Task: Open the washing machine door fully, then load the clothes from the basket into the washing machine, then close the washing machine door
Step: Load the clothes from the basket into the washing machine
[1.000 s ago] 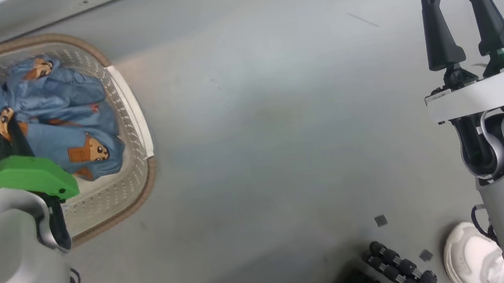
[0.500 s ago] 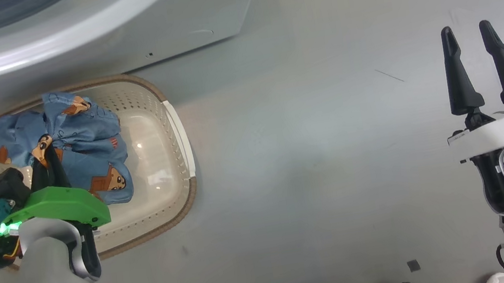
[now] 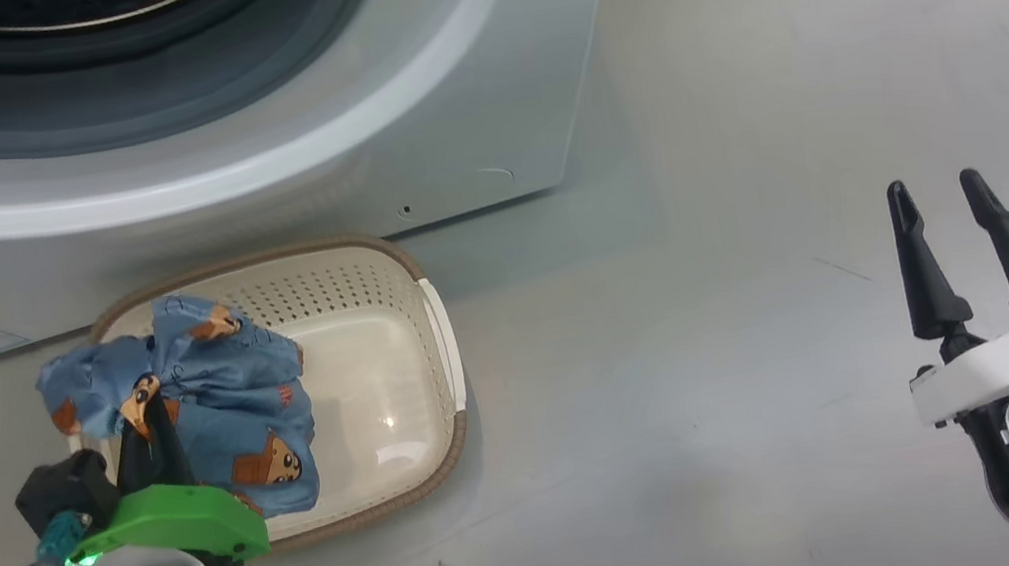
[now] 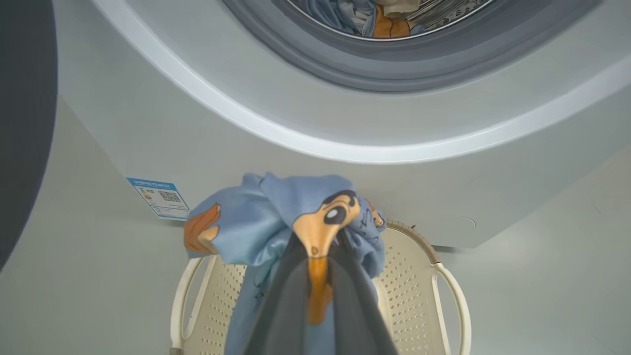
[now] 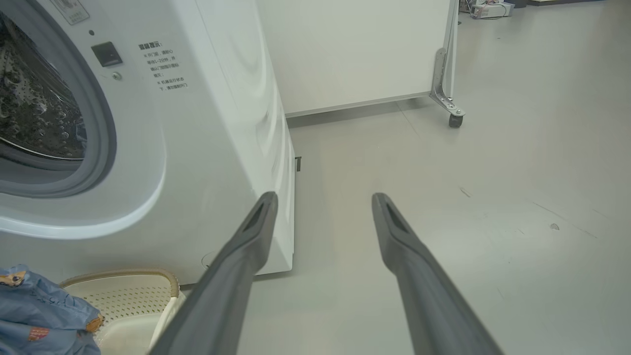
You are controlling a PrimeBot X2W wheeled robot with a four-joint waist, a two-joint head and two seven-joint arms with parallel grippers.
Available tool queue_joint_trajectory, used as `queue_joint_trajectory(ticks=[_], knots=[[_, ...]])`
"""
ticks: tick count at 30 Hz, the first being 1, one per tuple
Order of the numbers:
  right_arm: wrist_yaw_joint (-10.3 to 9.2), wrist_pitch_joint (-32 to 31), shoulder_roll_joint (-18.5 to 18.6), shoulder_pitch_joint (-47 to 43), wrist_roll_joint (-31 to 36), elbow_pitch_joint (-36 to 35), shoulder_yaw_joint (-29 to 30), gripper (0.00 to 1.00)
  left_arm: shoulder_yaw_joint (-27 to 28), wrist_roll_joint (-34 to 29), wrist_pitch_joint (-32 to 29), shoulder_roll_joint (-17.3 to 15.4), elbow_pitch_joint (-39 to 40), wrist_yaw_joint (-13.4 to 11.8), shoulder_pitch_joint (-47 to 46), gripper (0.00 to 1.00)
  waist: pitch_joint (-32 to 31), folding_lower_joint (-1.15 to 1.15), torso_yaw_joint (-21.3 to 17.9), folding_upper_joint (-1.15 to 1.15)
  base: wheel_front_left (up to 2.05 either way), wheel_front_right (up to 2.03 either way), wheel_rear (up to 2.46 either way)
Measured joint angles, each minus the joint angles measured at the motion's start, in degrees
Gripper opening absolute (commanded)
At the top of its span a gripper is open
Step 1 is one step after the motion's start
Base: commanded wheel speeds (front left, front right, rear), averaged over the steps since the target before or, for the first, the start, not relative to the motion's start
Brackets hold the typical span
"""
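Grey floor (image 3: 726,339), one basket (image 3: 333,285), left hand (image 3: 148,412) clutching one blue garment (image 3: 218,389), right hand (image 3: 933,190) spread

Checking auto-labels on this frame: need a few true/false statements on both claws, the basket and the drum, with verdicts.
1. The left claw is shut on a blue printed garment. True.
2. The right claw holds a cream piece. False: it is open and empty.
3. The basket stands on the floor in front of the washing machine. True.
4. The drum is empty. False: blue and orange clothes lie inside.
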State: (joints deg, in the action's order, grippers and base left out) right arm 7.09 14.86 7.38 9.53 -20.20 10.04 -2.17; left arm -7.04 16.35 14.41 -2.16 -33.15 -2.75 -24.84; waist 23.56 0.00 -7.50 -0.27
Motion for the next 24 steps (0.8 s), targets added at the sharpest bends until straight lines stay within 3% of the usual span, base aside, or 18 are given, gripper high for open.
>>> queue_joint_trajectory(ticks=[14, 24], knots=[[0.0, 0.0, 1.3, -9.0, 0.0, 1.5, -1.6, 1.0, -0.8, -1.0, 0.0, 0.2, 8.1, 0.0, 11.9, 0.0, -12.5, 0.0, 3.7, 0.0, 0.0, 0.0, 0.0], [0.0, 0.0, 1.3, -11.8, 0.0, 1.4, -1.8, 1.0, -1.7, -1.0, 0.0, 0.2, 14.1, 0.0, 15.6, 0.0, -18.1, 0.0, 5.1, 0.0, 0.0, 0.0, 0.0]])
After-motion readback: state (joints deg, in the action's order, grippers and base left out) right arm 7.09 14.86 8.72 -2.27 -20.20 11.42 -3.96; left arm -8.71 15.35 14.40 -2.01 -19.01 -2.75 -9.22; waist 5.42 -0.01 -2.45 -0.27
